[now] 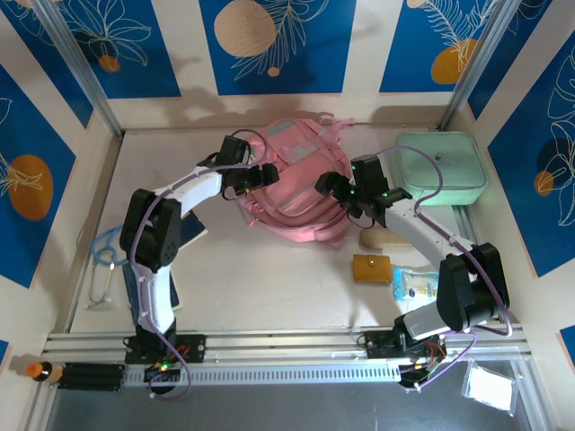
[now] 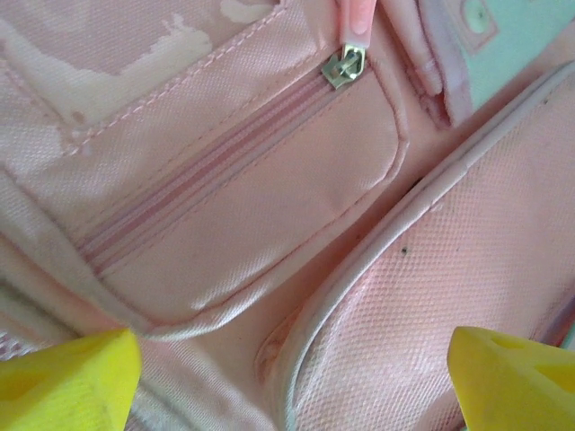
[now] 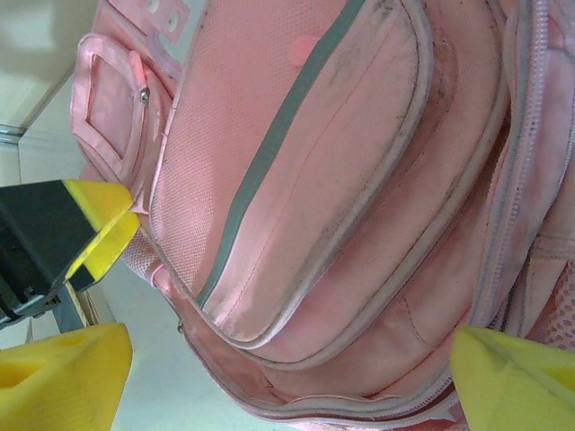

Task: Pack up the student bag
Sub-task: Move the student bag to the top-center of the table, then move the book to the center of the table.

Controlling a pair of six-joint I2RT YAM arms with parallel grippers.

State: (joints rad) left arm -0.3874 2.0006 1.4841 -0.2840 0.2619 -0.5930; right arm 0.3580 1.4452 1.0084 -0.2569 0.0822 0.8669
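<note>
Student bag (image 1: pixel 292 193) packing looked barely begun: toward the near right corner of the table (image 1: pixel 269 296), a brown wallet (image 1: pixel 372 268) and a blue-and-white packet (image 1: pixel 415 285) lay loose, apparently waiting to go in. Past them, mid-table toward the far edge, the bag lay between both arms. The left gripper (image 1: pixel 262 173) hovered, fingers spread wide and empty, over a zipped pocket, likely aiming for its zipper pull (image 2: pixel 344 65). The right gripper (image 1: pixel 329 186), equally spread and empty, faced the grey-trimmed front pocket (image 3: pixel 296 117), probably to steady the fabric. A mint-green case (image 1: pixel 440 166) sat in the far right corner.
</note>
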